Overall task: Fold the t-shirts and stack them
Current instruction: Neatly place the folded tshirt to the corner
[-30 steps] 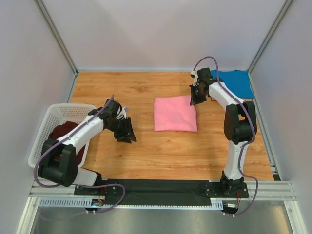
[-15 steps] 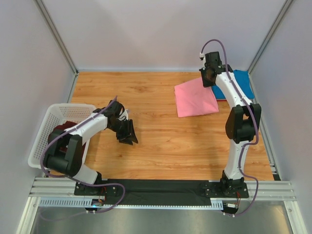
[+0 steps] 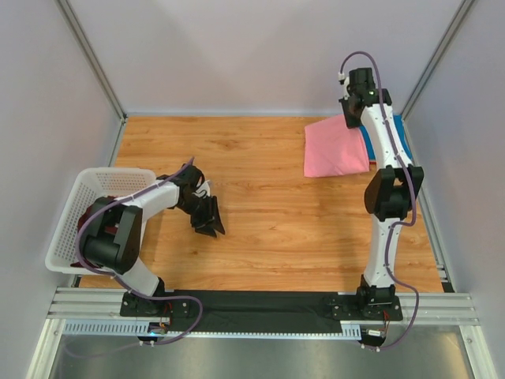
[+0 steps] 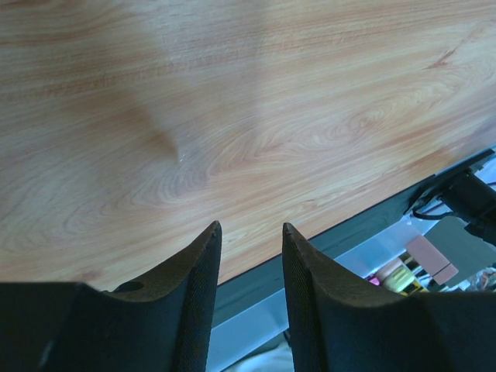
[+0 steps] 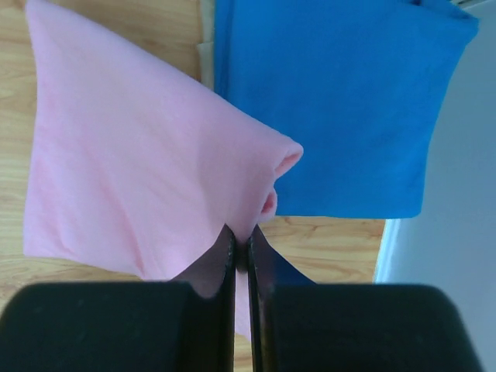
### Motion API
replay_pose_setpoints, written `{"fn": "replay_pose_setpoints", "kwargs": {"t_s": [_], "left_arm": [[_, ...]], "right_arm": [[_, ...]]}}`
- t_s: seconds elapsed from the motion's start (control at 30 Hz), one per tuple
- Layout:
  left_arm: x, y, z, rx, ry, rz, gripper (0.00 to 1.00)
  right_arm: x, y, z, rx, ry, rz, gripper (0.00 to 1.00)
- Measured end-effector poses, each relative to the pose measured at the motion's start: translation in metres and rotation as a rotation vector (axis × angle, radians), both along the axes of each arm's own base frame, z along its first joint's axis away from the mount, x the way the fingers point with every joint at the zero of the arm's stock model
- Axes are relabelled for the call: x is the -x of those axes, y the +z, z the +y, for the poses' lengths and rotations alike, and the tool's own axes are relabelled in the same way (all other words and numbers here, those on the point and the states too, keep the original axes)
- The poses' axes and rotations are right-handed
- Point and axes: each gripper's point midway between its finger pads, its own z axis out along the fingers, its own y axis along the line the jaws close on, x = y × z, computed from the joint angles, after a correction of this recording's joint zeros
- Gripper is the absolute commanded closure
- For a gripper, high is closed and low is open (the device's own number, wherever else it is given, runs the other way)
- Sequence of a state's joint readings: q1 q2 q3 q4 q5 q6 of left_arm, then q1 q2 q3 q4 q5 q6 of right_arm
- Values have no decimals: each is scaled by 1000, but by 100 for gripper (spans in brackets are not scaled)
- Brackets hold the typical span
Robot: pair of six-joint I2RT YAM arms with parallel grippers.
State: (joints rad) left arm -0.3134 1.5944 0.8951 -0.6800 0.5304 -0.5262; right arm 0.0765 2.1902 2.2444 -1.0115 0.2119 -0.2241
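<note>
My right gripper (image 5: pixel 242 235) is shut on an edge of the folded pink t-shirt (image 5: pixel 139 178), which hangs lifted at the back right (image 3: pixel 335 148), partly over the folded blue t-shirt (image 5: pixel 341 101). In the top view only thin strips of the blue t-shirt (image 3: pixel 402 134) show past the arm, and the right gripper (image 3: pixel 353 113) is high near the back wall. A dark maroon t-shirt (image 3: pixel 101 217) lies in the white basket (image 3: pixel 79 193). My left gripper (image 3: pixel 209 223) hovers open over bare wood right of the basket; in the left wrist view its fingertips (image 4: pixel 213 232) hold nothing.
The wooden table (image 3: pixel 260 229) is walled on three sides by white panels. A black strip and metal rail (image 3: pixel 260 304) run along the near edge, also seen past the left gripper's fingers (image 4: pixel 364 240).
My right gripper has carried the pink t-shirt from the table's middle up and toward the back right, over the blue one. The left gripper barely shifted.
</note>
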Motion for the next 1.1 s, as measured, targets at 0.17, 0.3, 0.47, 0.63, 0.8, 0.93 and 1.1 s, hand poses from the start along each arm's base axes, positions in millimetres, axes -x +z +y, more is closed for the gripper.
{"fn": "replay_pose_setpoints", "kwargs": {"t_s": [0.17, 0.3, 0.47, 0.63, 0.8, 0.93, 1.1], "left_arm": [[-8, 2, -6, 15, -5, 13, 55], [-18, 6, -9, 21, -10, 8, 55], [-21, 7, -12, 27, -6, 17, 55], [-18, -2, -11, 10, 8, 64, 55], [-13, -2, -14, -6, 10, 83, 55], [-14, 1, -19, -8, 6, 77, 55], [-18, -1, -25, -9, 3, 83, 55]], "right_arm": [[-8, 30, -40, 29, -65, -63, 100], [-24, 50, -80, 39, -122, -144, 100], [-55, 48, -119, -9, -152, -241, 100], [-90, -5, -155, -63, -183, -270, 100], [-112, -52, -173, -118, -193, -295, 100], [-128, -50, -174, -161, -192, -369, 100], [-145, -29, -176, -162, -174, -475, 100]]}}
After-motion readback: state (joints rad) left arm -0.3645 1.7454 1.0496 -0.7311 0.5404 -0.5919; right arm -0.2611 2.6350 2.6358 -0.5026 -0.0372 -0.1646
